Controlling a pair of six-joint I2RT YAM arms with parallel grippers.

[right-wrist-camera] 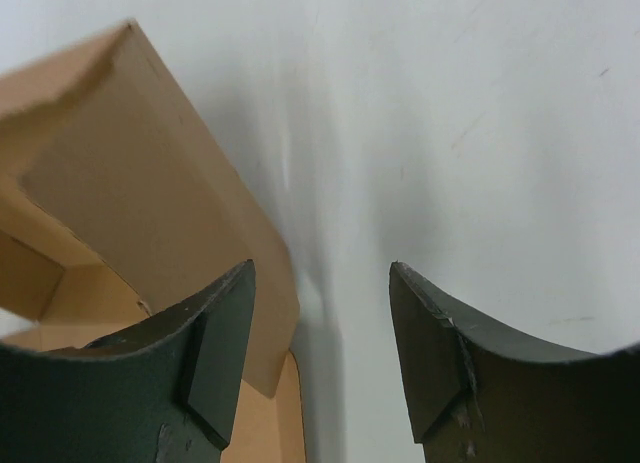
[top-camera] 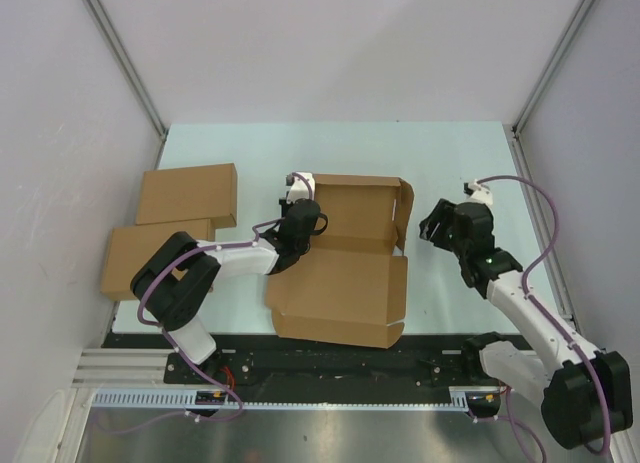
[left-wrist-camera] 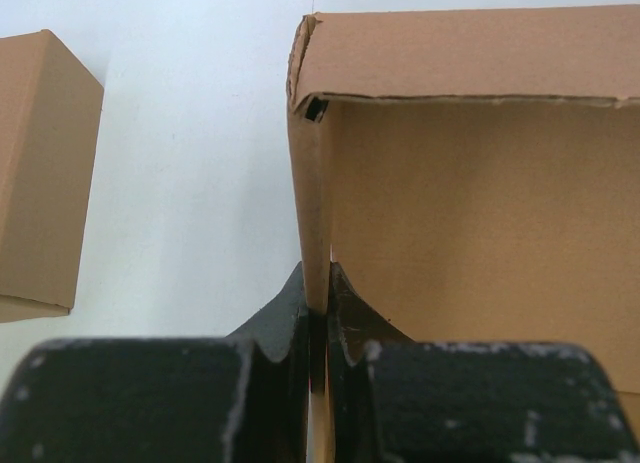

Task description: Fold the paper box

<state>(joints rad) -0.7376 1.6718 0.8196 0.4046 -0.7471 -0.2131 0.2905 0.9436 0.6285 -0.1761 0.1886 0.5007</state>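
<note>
**Half-folded box (top-camera: 340, 273) on counter (top-camera: 450, 153)**

Item: box, centre of the top view. The tray is in its upper half, walls raised and open upward, with the lid panel lying flat below it.
Held by: left gripper (left-wrist-camera: 318, 295), jaws closed on the tray's left wall.
Nearby: right gripper (right-wrist-camera: 322, 313), jaws apart, gripping nothing, just right of the tray's right wall.
Also: two flat boxes (top-camera: 187, 194), left of frame, one behind the other.

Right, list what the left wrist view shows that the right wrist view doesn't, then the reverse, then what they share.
Only left wrist: the left hand shut on the upright side wall of the paper box, and a finished box off to the left. Only right wrist: the right hand open, holding nothing, beside a raised flap of the box. Both: the paper box's brown cardboard and the pale table.
</note>
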